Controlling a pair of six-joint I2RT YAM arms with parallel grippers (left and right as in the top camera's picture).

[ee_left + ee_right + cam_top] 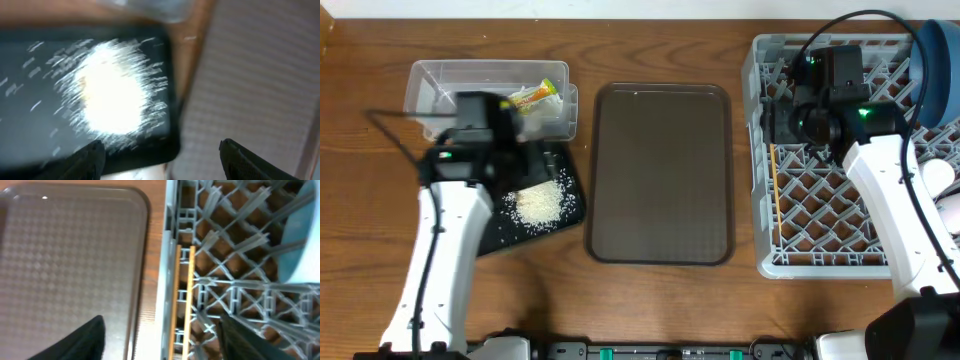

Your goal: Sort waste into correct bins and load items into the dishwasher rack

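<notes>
Right claw (162,335) spread wide, empty, over the chopsticks (182,305) lying flat along the left edge of the rack (235,292); I reckon the lattice under them keeps them from slipping through. Left claw (160,150) apart above the rice (110,95) on the black tray (30,135). Wrapper (535,97) sits in the clear tub (440,80).

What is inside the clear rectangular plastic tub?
A yellow-orange snack wrapper lies in the clear rectangular plastic tub. The left arm covers its front middle; anything beneath is hidden.
</notes>
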